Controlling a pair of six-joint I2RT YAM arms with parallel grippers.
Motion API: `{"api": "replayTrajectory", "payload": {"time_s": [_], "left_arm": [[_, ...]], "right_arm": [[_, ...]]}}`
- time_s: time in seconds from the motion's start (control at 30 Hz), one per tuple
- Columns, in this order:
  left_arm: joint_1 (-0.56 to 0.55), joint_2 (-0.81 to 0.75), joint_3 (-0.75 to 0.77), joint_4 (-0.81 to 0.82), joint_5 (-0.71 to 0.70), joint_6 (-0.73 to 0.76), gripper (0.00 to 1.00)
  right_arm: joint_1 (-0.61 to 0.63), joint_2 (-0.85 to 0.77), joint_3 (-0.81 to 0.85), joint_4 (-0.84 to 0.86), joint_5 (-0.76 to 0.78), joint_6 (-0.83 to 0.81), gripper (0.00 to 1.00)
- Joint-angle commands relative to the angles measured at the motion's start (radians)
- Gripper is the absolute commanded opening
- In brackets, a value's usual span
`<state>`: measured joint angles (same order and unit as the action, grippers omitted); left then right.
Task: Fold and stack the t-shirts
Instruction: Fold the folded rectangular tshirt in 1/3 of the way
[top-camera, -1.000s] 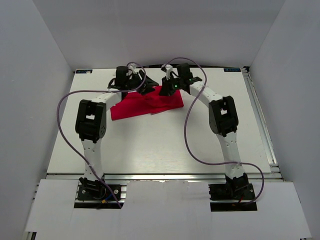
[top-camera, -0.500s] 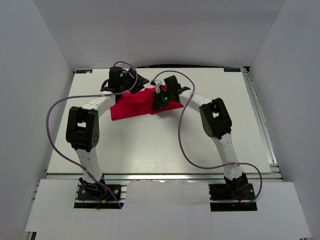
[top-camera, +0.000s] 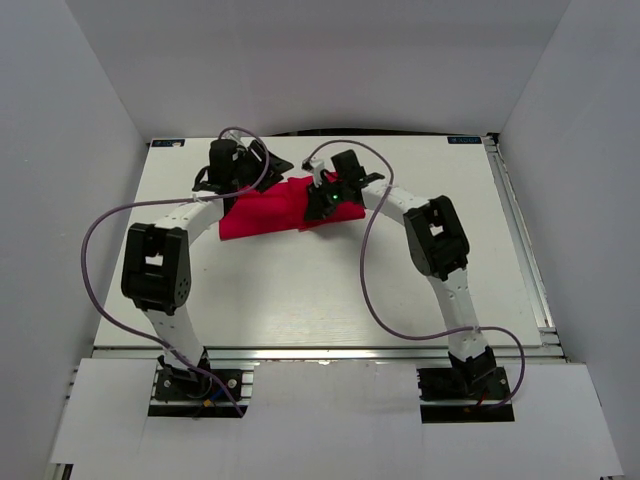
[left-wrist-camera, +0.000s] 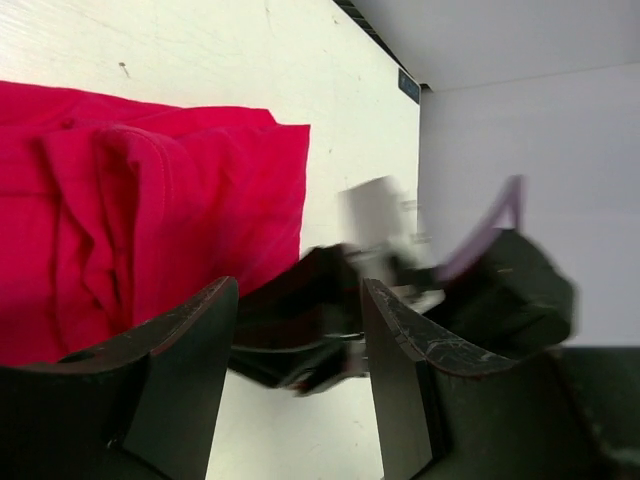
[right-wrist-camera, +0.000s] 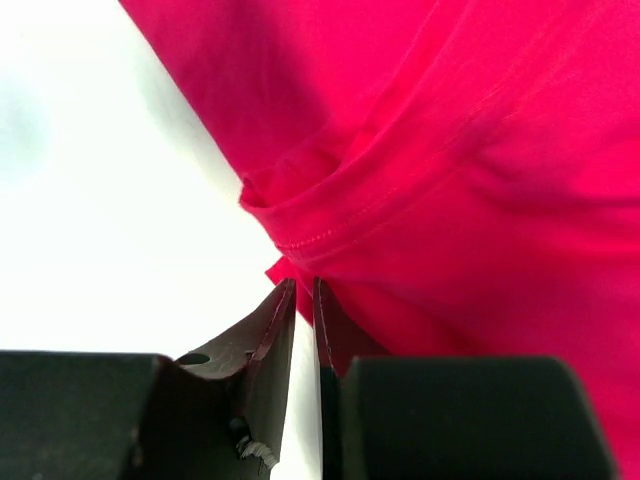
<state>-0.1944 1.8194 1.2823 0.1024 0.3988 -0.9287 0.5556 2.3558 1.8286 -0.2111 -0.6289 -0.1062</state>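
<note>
The red t-shirt (top-camera: 265, 212) lies bunched and partly folded at the far middle of the table. My right gripper (top-camera: 325, 200) is over its right half. In the right wrist view the right gripper (right-wrist-camera: 305, 282) has its jaws almost together, at a hem corner of the t-shirt (right-wrist-camera: 480, 150). My left gripper (top-camera: 262, 168) is at the shirt's far left edge. In the left wrist view the left gripper (left-wrist-camera: 297, 290) is open and empty above bare table, with the t-shirt (left-wrist-camera: 150, 200) to its left and the blurred right gripper (left-wrist-camera: 400, 280) beyond.
The white table (top-camera: 300, 290) is walled by white panels at the left, back and right. Purple cables (top-camera: 100, 240) loop from both arms. A metal rail (top-camera: 525, 260) runs along the table's right edge.
My right gripper has moved left and toward the near side over the shirt, staying shut. My left gripper has shifted left along the shirt's far edge. The shirt's top fold has shifted left.
</note>
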Motion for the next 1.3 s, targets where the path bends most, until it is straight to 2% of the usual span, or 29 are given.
{"api": "replayTrajectory", "payload": {"time_s": [0.0,0.2,0.47,0.67,0.9,1.27], "left_arm": [[0.0,0.009,0.006,0.068,0.066,-0.028,0.63],[-0.022,0.129,0.084,0.108,0.143,-0.064,0.62],[-0.043,0.293,0.193,0.114,0.149,-0.081,0.6],[-0.042,0.383,0.304,0.096,0.082,-0.068,0.59],[-0.031,0.412,0.288,0.002,-0.112,-0.062,0.59],[-0.001,0.437,0.278,-0.078,-0.155,-0.042,0.59]], "right_arm": [[-0.063,-0.151,0.043,0.052,-0.072,0.0,0.19],[-0.183,-0.194,0.084,-0.043,-0.097,-0.027,0.19],[-0.289,-0.282,-0.034,-0.06,-0.143,-0.029,0.17],[-0.304,-0.346,-0.112,-0.048,-0.149,-0.021,0.16],[-0.316,-0.391,-0.166,-0.043,-0.152,-0.006,0.15],[-0.349,-0.461,-0.21,-0.1,-0.143,-0.041,0.15]]}}
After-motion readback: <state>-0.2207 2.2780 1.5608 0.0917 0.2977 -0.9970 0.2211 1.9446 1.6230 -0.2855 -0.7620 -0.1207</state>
